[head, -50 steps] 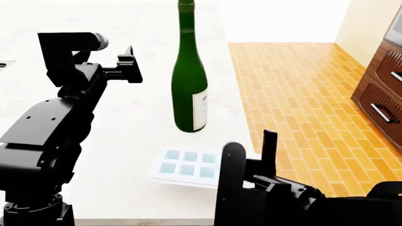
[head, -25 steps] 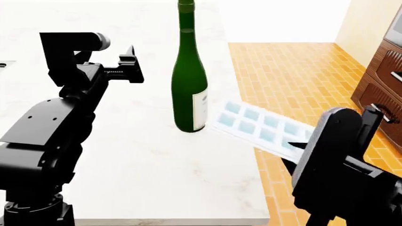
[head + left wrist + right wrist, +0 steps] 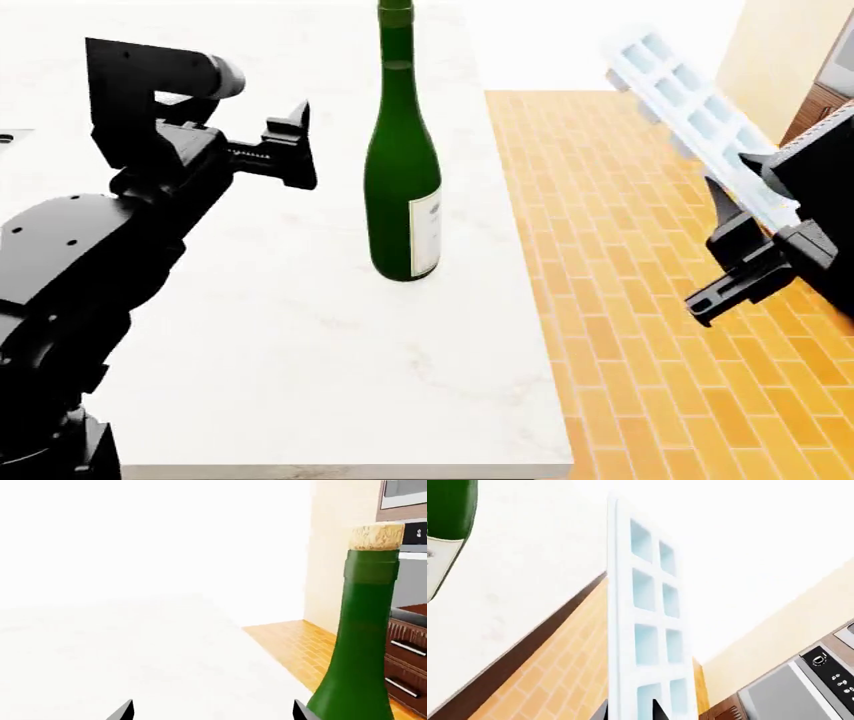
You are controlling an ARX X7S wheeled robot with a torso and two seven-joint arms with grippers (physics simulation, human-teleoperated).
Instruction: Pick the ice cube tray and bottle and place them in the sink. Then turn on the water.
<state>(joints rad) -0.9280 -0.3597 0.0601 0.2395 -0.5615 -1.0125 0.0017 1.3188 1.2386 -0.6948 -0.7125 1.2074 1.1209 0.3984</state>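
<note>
The dark green bottle (image 3: 403, 160) stands upright on the white countertop (image 3: 294, 330); its neck and cork show in the left wrist view (image 3: 363, 630). My left gripper (image 3: 296, 150) is open, level with the bottle's shoulder and just to its left, apart from it. My right gripper (image 3: 763, 215) is shut on one end of the white ice cube tray (image 3: 694, 110), held tilted in the air over the floor, right of the counter. In the right wrist view the tray (image 3: 650, 625) runs away from the fingertips (image 3: 660, 711). The sink is out of view.
The countertop's right edge (image 3: 514, 250) drops to an orange brick-pattern floor (image 3: 627, 300). Dark wood drawers (image 3: 827, 120) stand at the far right, and an oven front (image 3: 800, 690) shows in the right wrist view. A small dark thing (image 3: 7, 137) lies at the counter's left edge.
My right gripper has lifted the ice cube tray off the counter's front and swung it up and right, out over the floor. My left gripper has edged slightly toward the bottle.
</note>
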